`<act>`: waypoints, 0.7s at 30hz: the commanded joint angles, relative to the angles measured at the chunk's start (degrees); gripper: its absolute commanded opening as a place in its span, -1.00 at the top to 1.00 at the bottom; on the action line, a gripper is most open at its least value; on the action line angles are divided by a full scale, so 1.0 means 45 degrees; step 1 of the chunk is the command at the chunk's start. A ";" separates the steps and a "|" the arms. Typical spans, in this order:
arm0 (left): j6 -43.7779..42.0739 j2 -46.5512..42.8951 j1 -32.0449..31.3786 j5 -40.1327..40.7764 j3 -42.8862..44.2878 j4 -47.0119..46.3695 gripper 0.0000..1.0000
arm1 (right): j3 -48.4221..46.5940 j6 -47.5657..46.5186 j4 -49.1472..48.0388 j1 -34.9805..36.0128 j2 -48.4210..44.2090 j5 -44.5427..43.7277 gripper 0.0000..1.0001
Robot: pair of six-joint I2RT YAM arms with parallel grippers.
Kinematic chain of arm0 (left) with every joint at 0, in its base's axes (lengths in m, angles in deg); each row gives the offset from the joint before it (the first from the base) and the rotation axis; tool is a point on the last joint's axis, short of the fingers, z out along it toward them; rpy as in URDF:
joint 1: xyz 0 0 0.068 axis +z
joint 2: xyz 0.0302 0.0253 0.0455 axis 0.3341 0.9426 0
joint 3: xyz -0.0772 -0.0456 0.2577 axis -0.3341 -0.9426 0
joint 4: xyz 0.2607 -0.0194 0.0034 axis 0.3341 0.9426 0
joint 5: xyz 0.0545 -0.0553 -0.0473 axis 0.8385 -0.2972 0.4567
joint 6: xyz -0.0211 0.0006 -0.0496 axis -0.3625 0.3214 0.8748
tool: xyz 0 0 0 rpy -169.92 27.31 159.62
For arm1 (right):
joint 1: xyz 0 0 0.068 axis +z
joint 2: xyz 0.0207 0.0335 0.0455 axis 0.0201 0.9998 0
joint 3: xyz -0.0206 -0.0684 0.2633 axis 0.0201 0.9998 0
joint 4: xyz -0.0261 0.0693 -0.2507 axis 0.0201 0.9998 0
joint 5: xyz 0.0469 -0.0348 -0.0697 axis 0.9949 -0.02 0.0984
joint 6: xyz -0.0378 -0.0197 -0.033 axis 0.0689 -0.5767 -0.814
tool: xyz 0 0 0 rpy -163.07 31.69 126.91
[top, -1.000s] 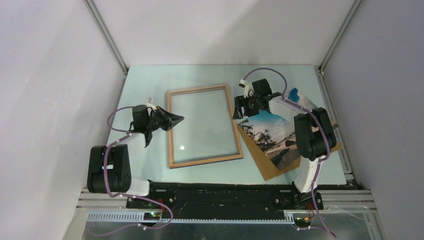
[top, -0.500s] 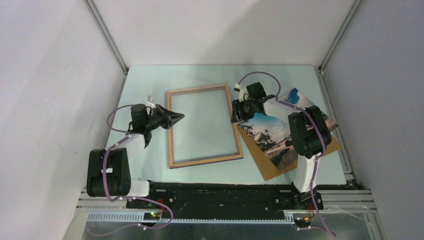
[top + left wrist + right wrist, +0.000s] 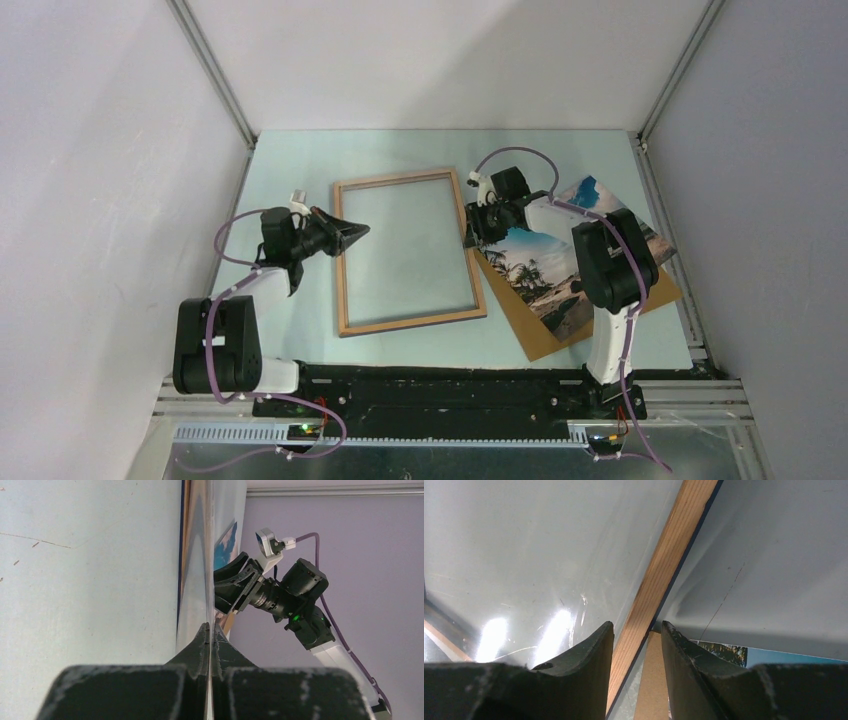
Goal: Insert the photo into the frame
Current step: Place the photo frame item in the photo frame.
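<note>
Top external view: the thin light-wood frame (image 3: 410, 322) with its glossy clear pane lies flat on the pale table (image 3: 300, 170). The left gripper (image 3: 360, 234) is pinched shut in mid-air near its left rail. The right gripper (image 3: 637, 626) straddles the right rail, its jaws apart. The beach photo (image 3: 535, 270) rests on a flat brown board (image 3: 530, 338) beside the frame.

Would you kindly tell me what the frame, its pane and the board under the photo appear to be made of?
The frame looks like pale matte wood, with visible grain and a dark blue front edge. Its pane seems clear glass or acrylic: glossy, with lamp glare and fine scratches. The board looks like matte brown fibreboard or card.
</note>
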 commanded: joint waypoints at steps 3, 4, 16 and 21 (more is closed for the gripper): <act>0.0855 0.0424 0.0007 -0.0821 0.0559 -0.0700 1.00 | -0.0343 -0.0064 -0.0162 0.0084 0.0005 -0.0139 0.13; 0.0891 0.0469 -0.0006 -0.0887 0.0616 -0.0752 1.00 | -0.0343 -0.0087 -0.0135 0.0084 0.0000 -0.0139 0.13; 0.1219 0.0349 -0.0223 -0.0508 0.0358 -0.1036 1.00 | -0.0343 -0.0112 -0.0104 0.0018 -0.0096 -0.0149 0.15; 0.1120 0.0203 -0.0450 -0.0142 0.0066 -0.1037 1.00 | -0.0343 -0.0088 -0.0116 0.0010 -0.0128 -0.0092 0.16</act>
